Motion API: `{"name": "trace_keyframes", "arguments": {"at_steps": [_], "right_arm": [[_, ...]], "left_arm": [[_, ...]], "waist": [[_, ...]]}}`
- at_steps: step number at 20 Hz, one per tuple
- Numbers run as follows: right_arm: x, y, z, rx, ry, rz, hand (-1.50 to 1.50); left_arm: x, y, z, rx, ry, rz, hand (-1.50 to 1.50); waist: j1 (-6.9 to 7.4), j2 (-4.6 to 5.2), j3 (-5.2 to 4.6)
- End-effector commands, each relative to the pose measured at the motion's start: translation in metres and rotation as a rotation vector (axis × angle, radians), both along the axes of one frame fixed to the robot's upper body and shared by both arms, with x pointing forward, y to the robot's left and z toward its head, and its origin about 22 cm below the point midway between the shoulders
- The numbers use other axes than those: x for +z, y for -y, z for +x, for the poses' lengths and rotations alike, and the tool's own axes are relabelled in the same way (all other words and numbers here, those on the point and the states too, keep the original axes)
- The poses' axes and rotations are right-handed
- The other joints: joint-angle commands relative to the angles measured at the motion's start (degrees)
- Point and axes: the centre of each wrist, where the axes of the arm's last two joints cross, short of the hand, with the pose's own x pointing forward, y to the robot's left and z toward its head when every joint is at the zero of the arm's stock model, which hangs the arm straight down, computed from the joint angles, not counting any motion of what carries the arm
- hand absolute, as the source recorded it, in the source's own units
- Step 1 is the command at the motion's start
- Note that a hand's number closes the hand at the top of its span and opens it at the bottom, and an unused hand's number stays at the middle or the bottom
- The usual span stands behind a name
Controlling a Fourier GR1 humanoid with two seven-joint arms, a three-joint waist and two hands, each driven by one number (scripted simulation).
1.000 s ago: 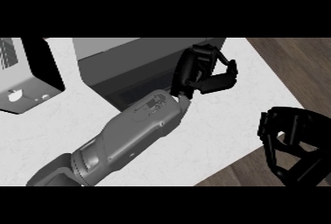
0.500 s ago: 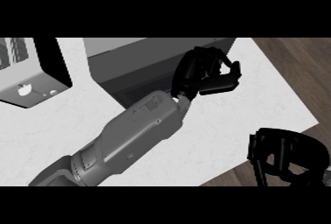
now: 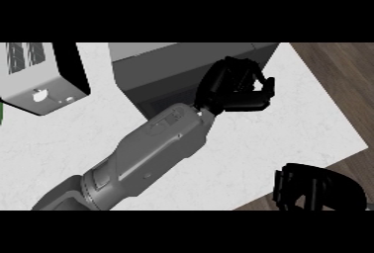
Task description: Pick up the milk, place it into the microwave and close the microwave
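The dark grey microwave (image 3: 175,66) stands at the back of the white counter (image 3: 292,128). My left forearm crosses the counter from the lower left. Its black left hand (image 3: 232,90) sits at the microwave's front right corner, fingers curled in against the dark face. No milk shows anywhere; I see nothing held in the curled fingers beyond a small white glimpse between them. My right hand (image 3: 315,189) rests low at the right, off the counter's edge over the wooden floor, fingers relaxed and holding nothing.
A light grey panel with vents and a black edge (image 3: 40,74) stands at the upper left beside the microwave. A sliver of green (image 3: 2,111) shows at the left border. The counter's right edge runs diagonally, with wooden floor (image 3: 343,74) beyond.
My right hand has sunk toward the lower edge of the view and slightly left. The left hand has stayed at the microwave's corner, shifting only a little downward in the view.
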Motion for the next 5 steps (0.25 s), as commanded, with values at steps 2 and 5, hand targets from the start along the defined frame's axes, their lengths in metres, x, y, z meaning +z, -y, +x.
{"name": "trace_keyframes", "arguments": {"at_steps": [2,5], "right_arm": [[-0.002,-0.009,-0.015,-0.004,-0.005,0.013,1.50],[-0.003,-0.017,-0.023,-0.014,-0.003,0.036,1.50]], "left_arm": [[-0.068,-0.063,0.018,0.230,-0.226,-0.008,1.50],[-0.066,-0.061,0.019,0.207,-0.222,-0.022,1.50]], "waist": [[2.50,1.29,-0.73],[3.02,0.96,-0.67]]}}
